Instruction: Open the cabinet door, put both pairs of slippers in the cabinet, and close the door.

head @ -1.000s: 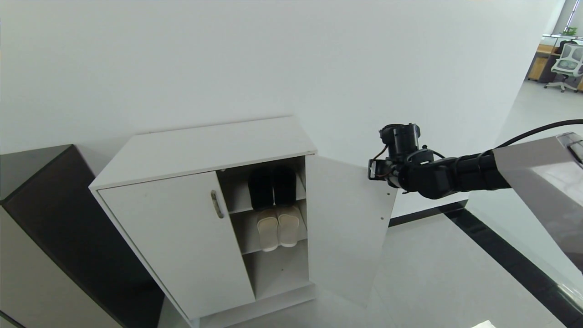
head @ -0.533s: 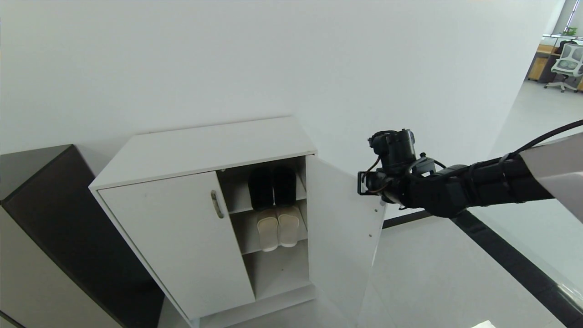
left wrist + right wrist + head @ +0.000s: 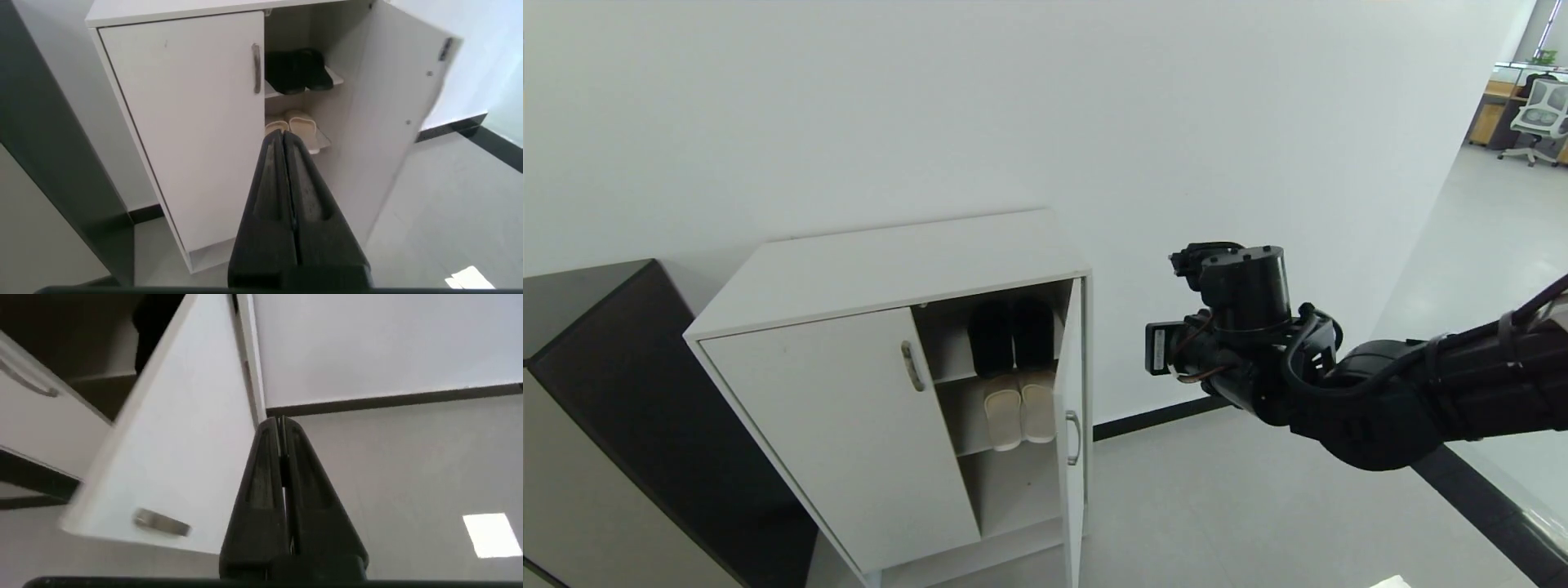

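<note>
The white cabinet (image 3: 890, 261) stands against the wall with its left door (image 3: 849, 433) closed. Its right door (image 3: 1068, 367) hangs ajar, nearly edge-on, with its handle (image 3: 1076, 438) facing out. Black slippers (image 3: 1011, 331) lie on the top shelf and beige slippers (image 3: 1019, 412) on the shelf below. My right arm (image 3: 1258, 367) is to the right of the door. My right gripper (image 3: 281, 429) is shut and empty, close to the door's outer face (image 3: 180, 457). My left gripper (image 3: 283, 140) is shut and empty, pointing at the cabinet front, with both pairs of slippers (image 3: 298, 71) beyond it.
A dark cabinet (image 3: 621, 392) leans at the white cabinet's left. A black floor strip (image 3: 1462, 490) runs along the right. Grey floor (image 3: 1258, 506) lies open to the right of the cabinet. An office chair (image 3: 1539, 114) is far off at the right.
The right door has swung from wide open to nearly edge-on. My right arm has moved left, following the door.
</note>
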Controlling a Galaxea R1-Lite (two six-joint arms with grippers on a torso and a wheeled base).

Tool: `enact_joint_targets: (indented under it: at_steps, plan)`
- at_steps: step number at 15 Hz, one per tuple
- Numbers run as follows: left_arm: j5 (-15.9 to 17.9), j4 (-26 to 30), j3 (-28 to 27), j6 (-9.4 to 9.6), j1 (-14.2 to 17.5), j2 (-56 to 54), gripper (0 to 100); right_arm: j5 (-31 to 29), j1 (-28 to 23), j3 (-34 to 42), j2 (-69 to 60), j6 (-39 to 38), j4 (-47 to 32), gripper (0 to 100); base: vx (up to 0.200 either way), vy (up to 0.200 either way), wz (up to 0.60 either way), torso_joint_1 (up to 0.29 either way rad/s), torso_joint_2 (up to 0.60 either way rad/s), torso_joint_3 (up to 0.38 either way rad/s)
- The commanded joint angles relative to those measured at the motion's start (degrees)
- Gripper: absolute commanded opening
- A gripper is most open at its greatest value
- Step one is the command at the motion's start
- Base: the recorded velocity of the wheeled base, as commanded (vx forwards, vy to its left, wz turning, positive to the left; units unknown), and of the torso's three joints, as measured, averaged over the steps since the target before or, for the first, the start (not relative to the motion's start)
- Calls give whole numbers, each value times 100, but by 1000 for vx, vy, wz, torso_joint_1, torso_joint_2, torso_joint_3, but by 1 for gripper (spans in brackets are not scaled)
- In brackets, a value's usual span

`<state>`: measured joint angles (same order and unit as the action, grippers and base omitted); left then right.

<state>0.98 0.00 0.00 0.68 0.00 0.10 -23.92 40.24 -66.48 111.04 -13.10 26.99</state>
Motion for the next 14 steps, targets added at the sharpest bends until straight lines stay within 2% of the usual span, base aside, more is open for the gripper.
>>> enact_joint_targets:
  at_steps: [1, 2, 9, 14]
  plan:
    - [-1, 0, 0, 2, 0, -1, 0, 10, 151, 416, -65, 27, 280, 0, 0, 0, 0, 0, 0, 0]
    - [-1, 0, 0, 2, 0, -1, 0, 10, 239, 548, -57, 18, 412, 0, 0, 0, 0, 0, 0, 0]
    - [-1, 0, 0, -7, 0, -1, 0, 36, 450, 732, 5, 10, 553, 0, 0, 0, 600, 4, -1, 2]
    - [-1, 0, 0, 2, 9, -1, 0, 353, 441, 1154, 102, 133, 1186, 0, 0, 0, 0, 0, 0, 0]
